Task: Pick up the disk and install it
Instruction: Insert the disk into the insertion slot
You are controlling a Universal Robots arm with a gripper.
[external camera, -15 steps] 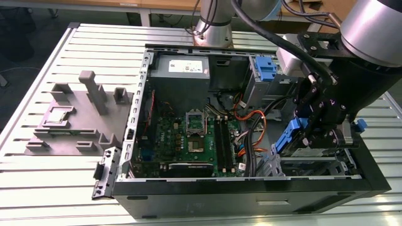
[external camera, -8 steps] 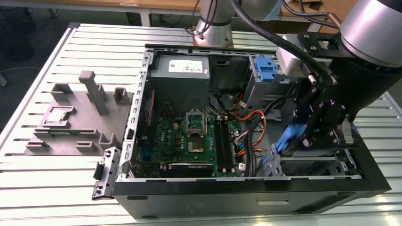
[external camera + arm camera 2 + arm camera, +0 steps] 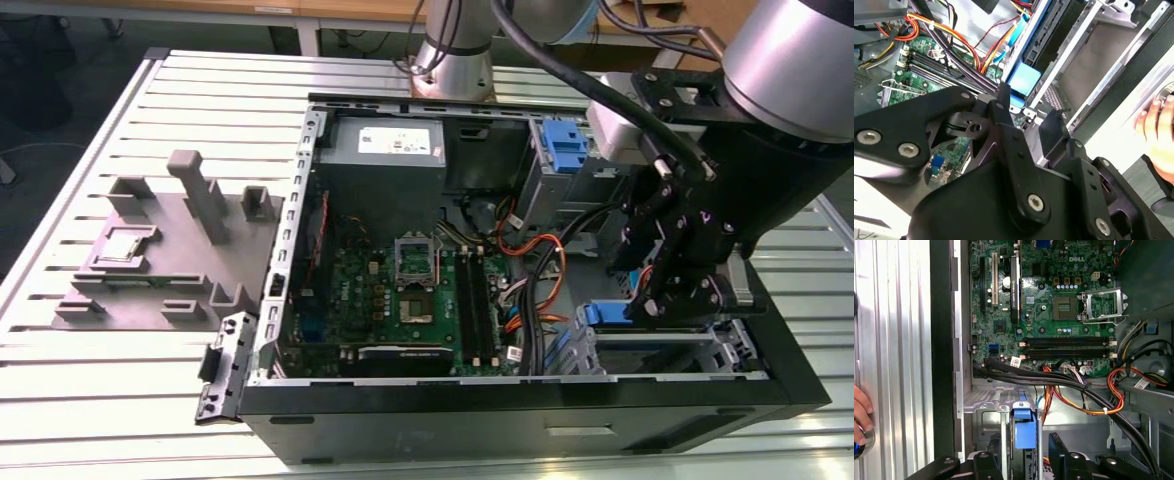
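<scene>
The disk (image 3: 1024, 429) stands on edge in the silver drive cage (image 3: 986, 407) at the case's front corner, on the exterior view's right. Its blue end tab (image 3: 1023, 80) sticks out of the cage, and a blue rail runs back along its edge. In the exterior view the tab (image 3: 607, 312) pokes out beside the cage (image 3: 667, 350). My gripper (image 3: 1024, 462) hovers just over that end. Its black fingers (image 3: 1060, 452) stand apart on either side of the tab without touching it. In the second wrist view the gripper (image 3: 1029, 107) has the blue tab between its fingers.
The open case holds a green motherboard (image 3: 400, 290), a grey power supply (image 3: 387, 150), a fixed blue bracket (image 3: 561, 145) and orange and black cables (image 3: 1079, 390) beside the cage. A grey fixture (image 3: 160, 250) sits on the slatted table. A person's hand (image 3: 860, 412) rests outside the case.
</scene>
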